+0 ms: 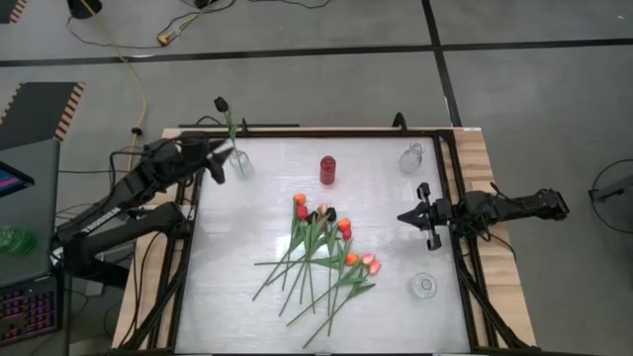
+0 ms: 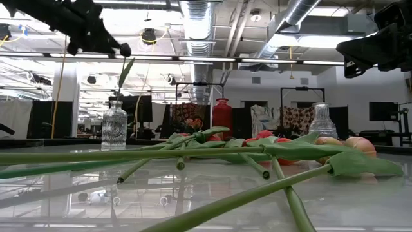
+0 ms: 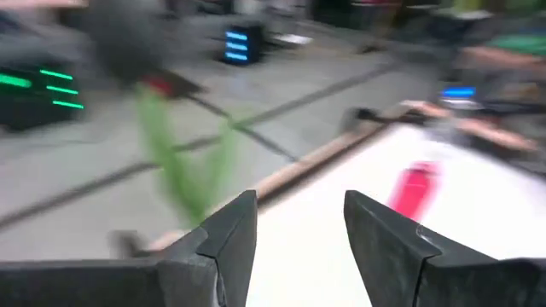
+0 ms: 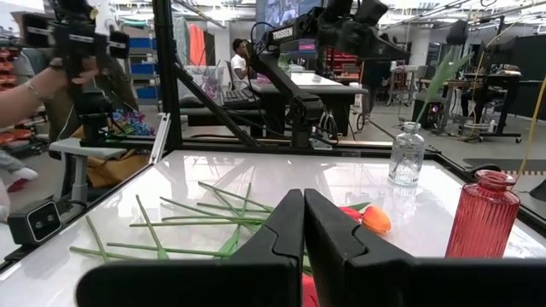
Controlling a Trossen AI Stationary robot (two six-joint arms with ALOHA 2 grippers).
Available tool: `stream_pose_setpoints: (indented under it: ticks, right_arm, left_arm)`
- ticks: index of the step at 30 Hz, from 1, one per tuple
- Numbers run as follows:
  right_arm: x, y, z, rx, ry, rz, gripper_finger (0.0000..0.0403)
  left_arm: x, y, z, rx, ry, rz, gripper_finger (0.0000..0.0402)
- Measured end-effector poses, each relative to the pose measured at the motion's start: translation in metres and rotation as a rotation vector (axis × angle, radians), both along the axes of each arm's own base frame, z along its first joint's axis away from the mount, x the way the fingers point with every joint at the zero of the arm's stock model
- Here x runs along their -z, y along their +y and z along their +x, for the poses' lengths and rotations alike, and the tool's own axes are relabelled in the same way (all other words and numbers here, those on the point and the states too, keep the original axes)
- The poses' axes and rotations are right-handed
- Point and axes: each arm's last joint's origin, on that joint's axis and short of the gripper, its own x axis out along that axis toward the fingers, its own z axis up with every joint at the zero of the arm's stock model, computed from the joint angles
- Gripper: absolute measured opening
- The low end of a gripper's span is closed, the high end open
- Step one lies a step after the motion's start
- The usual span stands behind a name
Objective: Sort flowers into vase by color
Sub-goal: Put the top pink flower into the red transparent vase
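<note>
A black-headed tulip (image 1: 222, 103) stands with its stem in the clear glass vase (image 1: 239, 164) at the table's far left; the low view shows the same tulip (image 2: 124, 49) in that vase (image 2: 114, 126). My left gripper (image 1: 218, 170) is open beside that vase; its wrist view (image 3: 299, 205) shows nothing between the fingers, only the blurred green stem (image 3: 175, 162) ahead. The other tulips (image 1: 321, 247), with red, orange, pink and black heads, lie in a heap at mid-table. My right gripper (image 1: 404, 217) is shut, hovering right of the heap, and is also seen in its wrist view (image 4: 304, 200).
A red vase (image 1: 327, 170) stands at the far middle, a clear vase (image 1: 411, 158) at the far right, and another clear vase (image 1: 424, 287) near the right edge. A black frame (image 1: 457, 198) borders the white table top. A person (image 4: 241, 64) is in the room beyond.
</note>
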Motion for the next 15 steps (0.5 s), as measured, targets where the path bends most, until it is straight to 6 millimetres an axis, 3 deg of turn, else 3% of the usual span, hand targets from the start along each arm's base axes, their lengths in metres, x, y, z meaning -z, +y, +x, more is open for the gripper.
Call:
stream_pose_setpoints:
  ticks: [5,15]
  right_arm:
    - [0.0,0.0,0.0,0.0,0.0,0.0,0.004]
    - [0.0,0.0,0.0,0.0,0.0,0.0,0.004]
  left_arm:
    - [0.003,-0.006,0.011,0.209,-0.051,-0.124,0.0165]
    - [0.022,-0.023,0.053,0.379,0.06,-0.291,0.0165]
